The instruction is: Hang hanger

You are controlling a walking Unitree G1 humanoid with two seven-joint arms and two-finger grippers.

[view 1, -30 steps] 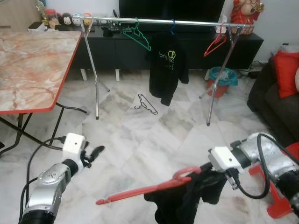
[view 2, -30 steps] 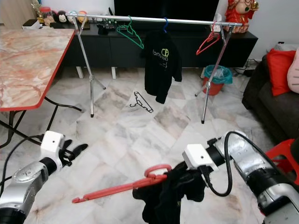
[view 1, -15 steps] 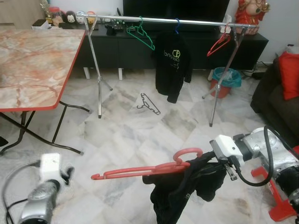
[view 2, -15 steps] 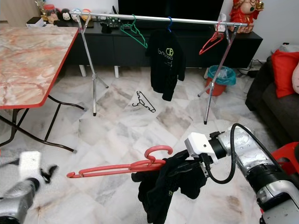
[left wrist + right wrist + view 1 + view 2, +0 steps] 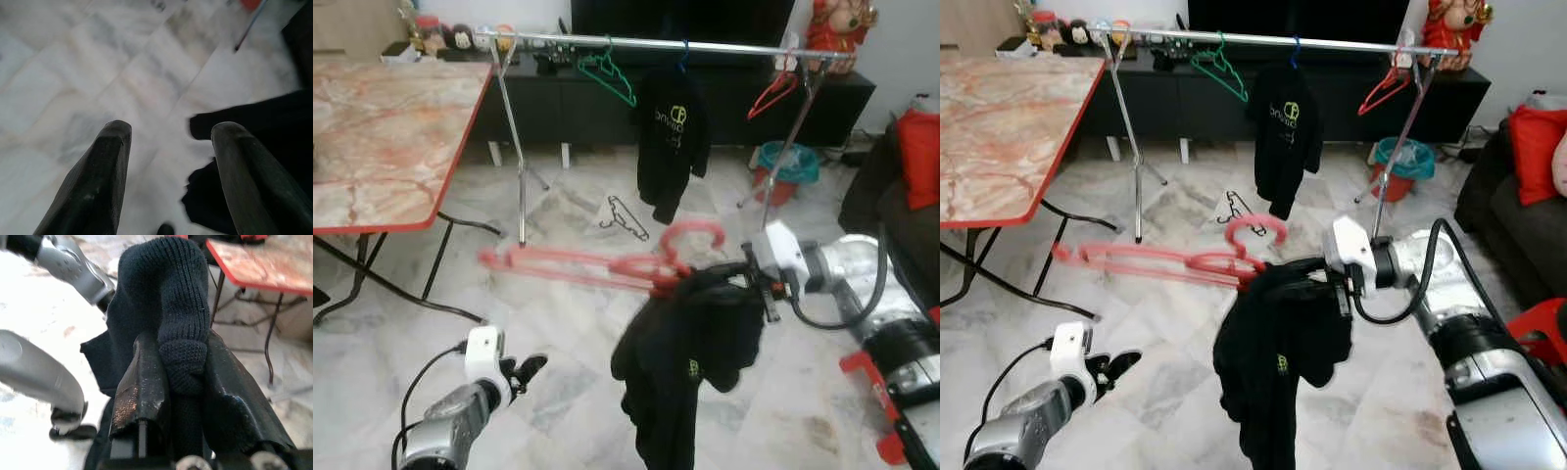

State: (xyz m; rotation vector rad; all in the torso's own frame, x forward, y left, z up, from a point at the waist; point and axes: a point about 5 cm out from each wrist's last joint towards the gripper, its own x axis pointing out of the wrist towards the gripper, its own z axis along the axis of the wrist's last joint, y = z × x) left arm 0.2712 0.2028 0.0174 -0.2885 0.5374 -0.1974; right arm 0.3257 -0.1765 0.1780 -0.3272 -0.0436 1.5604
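Two black fingers of the right gripper (image 5: 1332, 284) clamped the dark garment (image 5: 1273, 352), carrying its red hanger (image 5: 1151, 262) toward the rail (image 5: 1273, 40); left gripper (image 5: 1114, 366) hung parted, empty.

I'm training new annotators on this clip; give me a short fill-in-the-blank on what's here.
1. The right gripper is shut on a black ____.
2. The garment hangs from a ____ hanger.
3. On the rail, left of the hung shirt, hangs an empty ____ hanger.
4. A black hanger lies on the ____.

Missing words: garment; red; green; floor
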